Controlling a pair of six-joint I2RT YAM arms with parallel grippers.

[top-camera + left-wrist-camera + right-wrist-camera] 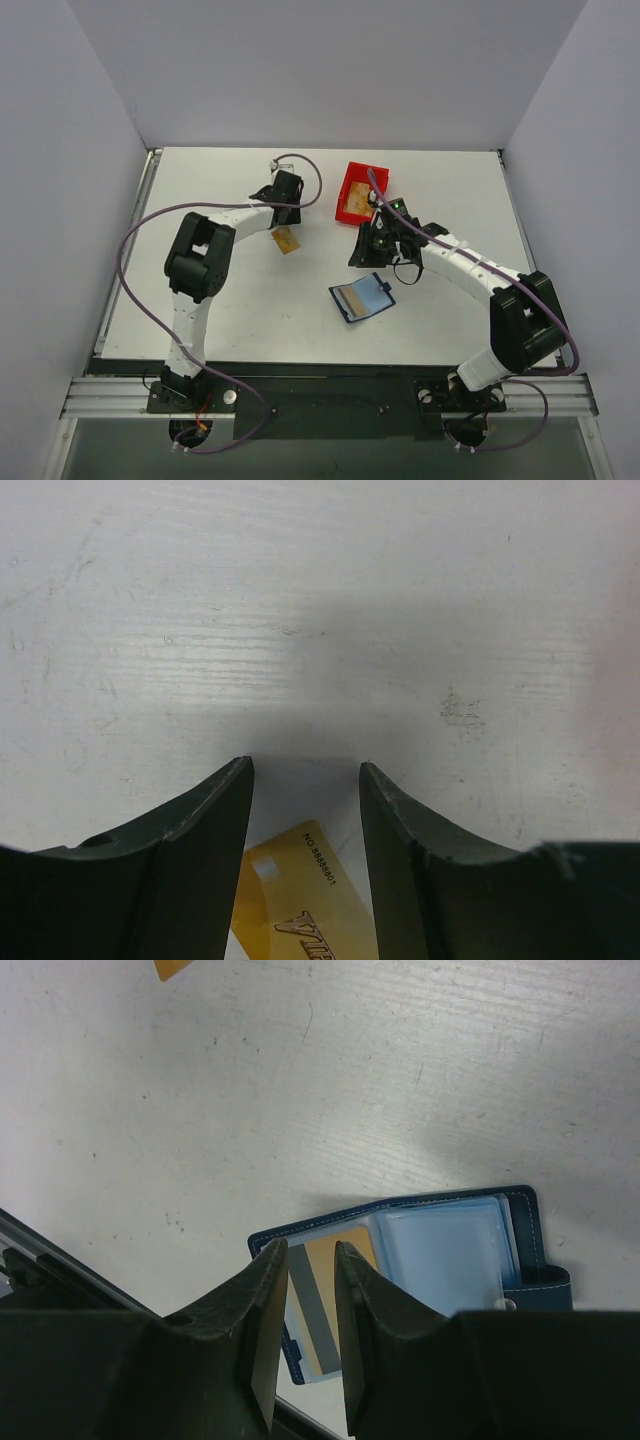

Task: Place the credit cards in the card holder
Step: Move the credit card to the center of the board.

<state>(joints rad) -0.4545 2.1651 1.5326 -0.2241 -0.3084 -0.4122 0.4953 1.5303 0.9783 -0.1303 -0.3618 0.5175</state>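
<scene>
About half done, I judge. The card holder (pixel 450 1250) lies open on the worktop (pixel 200 200), just right of centre in the overhead view. One credit card (pixel 358 1248), the one with a grey stripe, sits in the wallet's left-hand sleeve. The right pincer (pixel 310 1250) hangs over that card with its jaws nearly together and nothing visible between them, so it looks released.

The second credit card (pixel 300 900) lies loose on the worktop, left of centre overhead and well apart from the wallet. The left pincer (pixel 305 770) is spread wide above it and grips nothing.

What is left is to pick that card up and slide it into the wallet. The red bin (pixel 345 190) at upper centre holds something tan (whether that is another card, I cannot tell).
</scene>
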